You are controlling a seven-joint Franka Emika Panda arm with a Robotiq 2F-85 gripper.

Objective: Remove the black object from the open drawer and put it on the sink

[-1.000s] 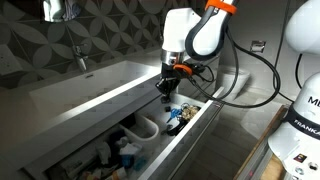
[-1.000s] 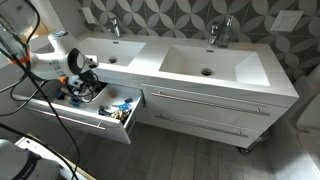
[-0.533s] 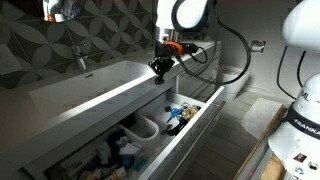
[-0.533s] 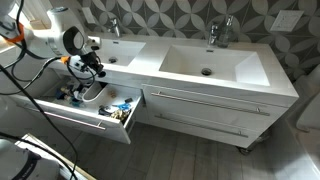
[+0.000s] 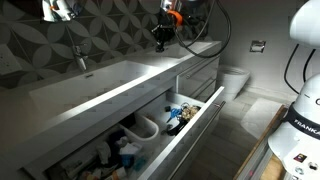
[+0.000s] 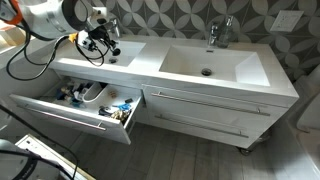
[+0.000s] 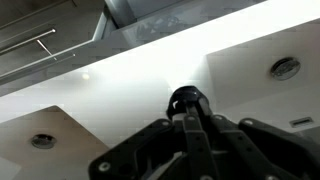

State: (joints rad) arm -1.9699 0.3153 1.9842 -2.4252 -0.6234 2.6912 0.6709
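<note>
My gripper (image 7: 188, 114) clamped on the black object (image 7: 187, 98), high over the sink (image 6: 150, 60) between its basins, open air around, drawer (image 6: 62, 113) open well below, nearer.

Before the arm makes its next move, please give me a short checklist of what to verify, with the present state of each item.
1. Grip: the tool is closed on the black object in the wrist view: ok.
2. Position: tool over the sink, outside the drawer: ok.
3. Landing area: white sink surface between two drains shows under the tool: ok.
4. Clearance to the tap beside the tool: cannot tell.
5. Height above the sink: well clear: ok.
</note>
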